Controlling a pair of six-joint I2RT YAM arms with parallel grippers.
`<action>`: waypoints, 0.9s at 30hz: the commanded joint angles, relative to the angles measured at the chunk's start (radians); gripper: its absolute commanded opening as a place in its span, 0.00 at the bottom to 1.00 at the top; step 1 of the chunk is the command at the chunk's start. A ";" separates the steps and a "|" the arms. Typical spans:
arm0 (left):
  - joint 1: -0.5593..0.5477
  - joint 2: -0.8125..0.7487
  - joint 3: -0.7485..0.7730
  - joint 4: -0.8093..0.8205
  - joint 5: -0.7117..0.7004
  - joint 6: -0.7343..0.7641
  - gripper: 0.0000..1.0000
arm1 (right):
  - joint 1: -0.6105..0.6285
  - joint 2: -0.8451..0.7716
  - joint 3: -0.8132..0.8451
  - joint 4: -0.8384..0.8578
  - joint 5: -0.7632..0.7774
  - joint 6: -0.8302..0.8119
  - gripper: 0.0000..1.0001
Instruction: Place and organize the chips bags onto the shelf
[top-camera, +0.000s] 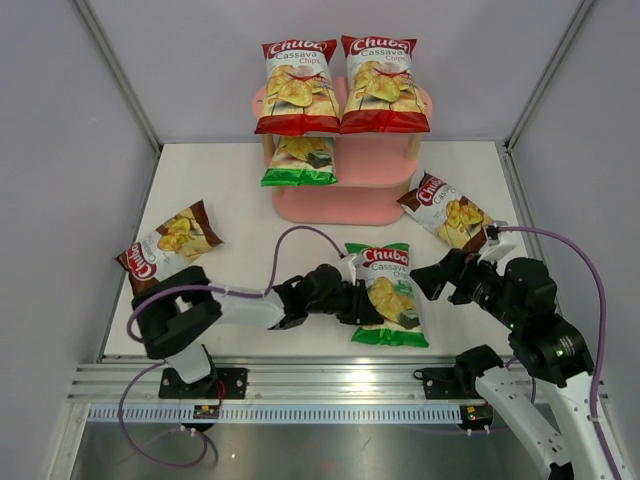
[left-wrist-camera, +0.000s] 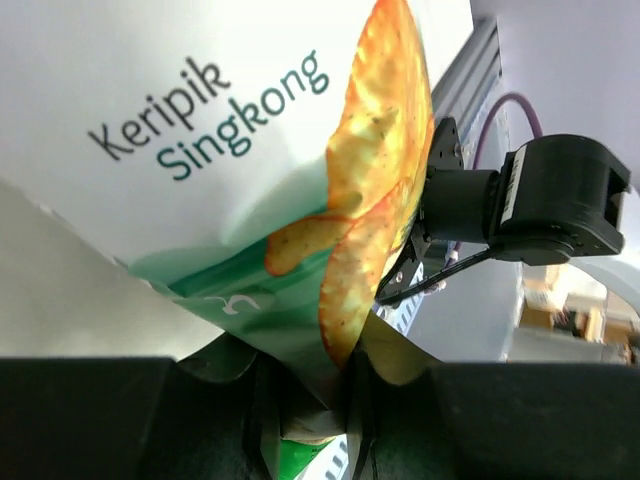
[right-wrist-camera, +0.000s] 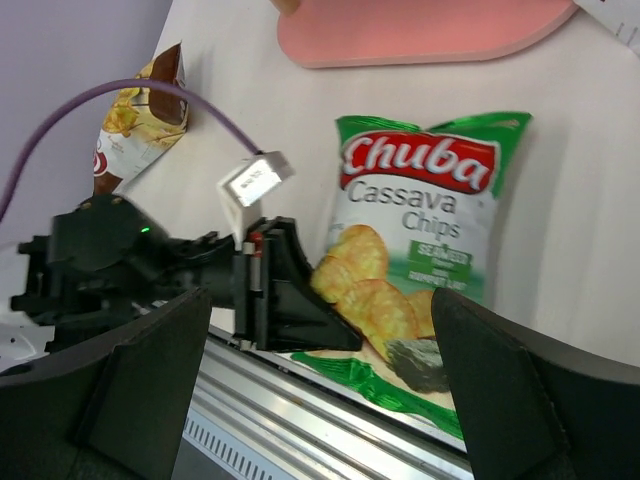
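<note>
Green bag (top-camera: 387, 292): raised off the table (top-camera: 240, 200); I am holding its left edge clamped in the left claw (top-camera: 356, 300). Right claw (top-camera: 440, 282): hanging just right of it, fingers apart. Beyond both claws, the pink shelf (top-camera: 345, 205) is carrying two red bags (top-camera: 297, 88) on top and a second green bag (top-camera: 300, 160) below. Brown bag (top-camera: 447, 210): lying just beyond the right claw. Other brown bag (top-camera: 168, 245): lying well left of the left claw.

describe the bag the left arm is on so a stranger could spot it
From the pink shelf at the back, come straight forward: a green chips bag is held above the table near its front edge. It is the only green bag off the shelf, and the jaws of the left gripper pinch its left edge.
</note>
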 joint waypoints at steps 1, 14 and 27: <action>0.001 -0.197 -0.099 0.077 -0.168 0.030 0.17 | -0.001 0.022 -0.042 0.078 -0.013 0.042 1.00; -0.009 -0.935 -0.371 -0.101 -0.597 0.075 0.13 | 0.001 0.014 -0.431 0.682 -0.410 0.491 1.00; -0.013 -1.103 -0.294 -0.187 -0.667 0.136 0.13 | 0.048 0.160 -0.553 1.215 -0.601 0.583 1.00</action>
